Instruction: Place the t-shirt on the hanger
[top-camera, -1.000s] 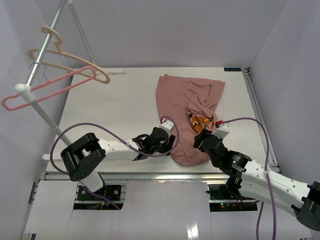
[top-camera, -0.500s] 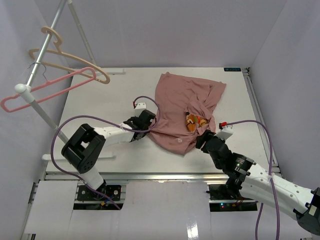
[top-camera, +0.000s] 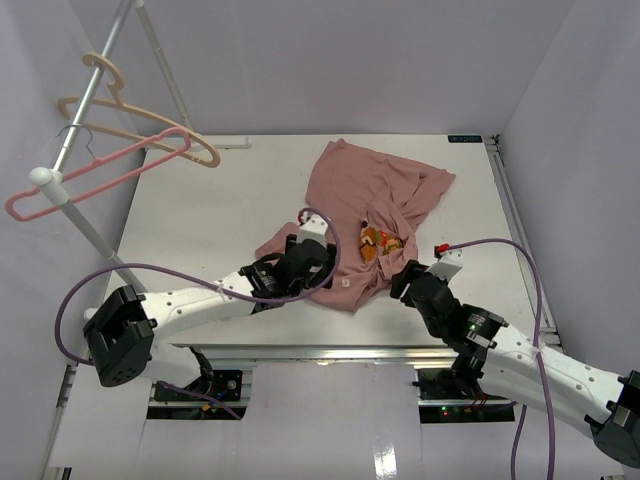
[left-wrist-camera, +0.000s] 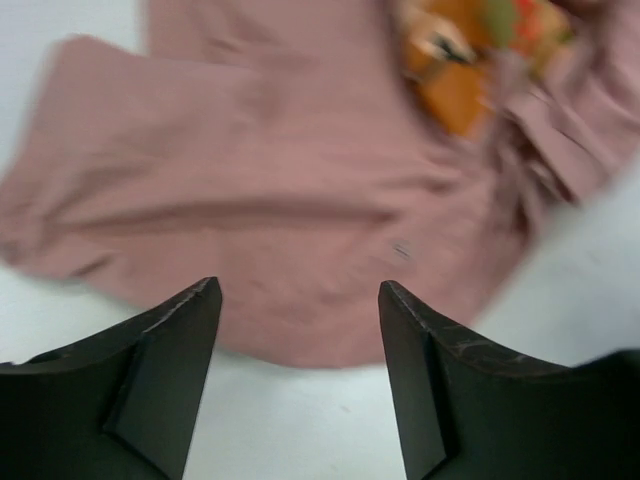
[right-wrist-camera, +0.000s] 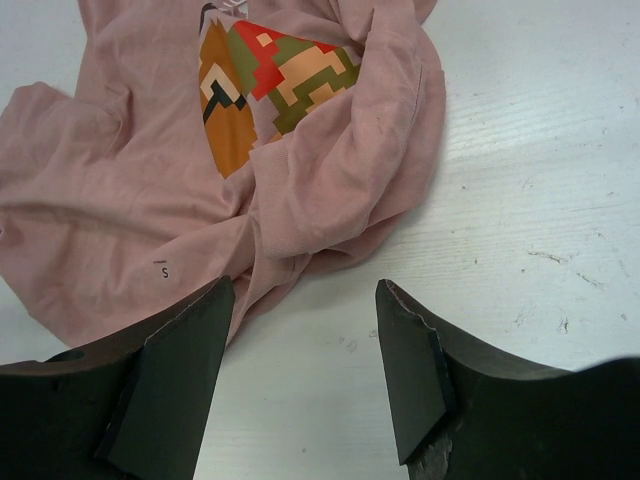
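Bright, even, diffuse light, perhaps from overhead, soft faint shadow under the t-shirt (right-wrist-camera: 330, 190) on the white table (right-wrist-camera: 520, 200), no harsh glare, top view sharp, left wrist view blurred, right wrist view crisp, fingers (right-wrist-camera: 160, 370) dark.

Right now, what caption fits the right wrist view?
Open right pincer hovers over the white table beside the crumpled pink t-shirt, its orange patterned print exposed.

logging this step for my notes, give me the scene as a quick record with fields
t-shirt: crumpled on table
hanger: pink, hangs on rail, bare
left hand: open, above t-shirt's near edge, holds nothing
right hand: open, by t-shirt's near right edge, holds nothing
progress: t-shirt not yet on hanger
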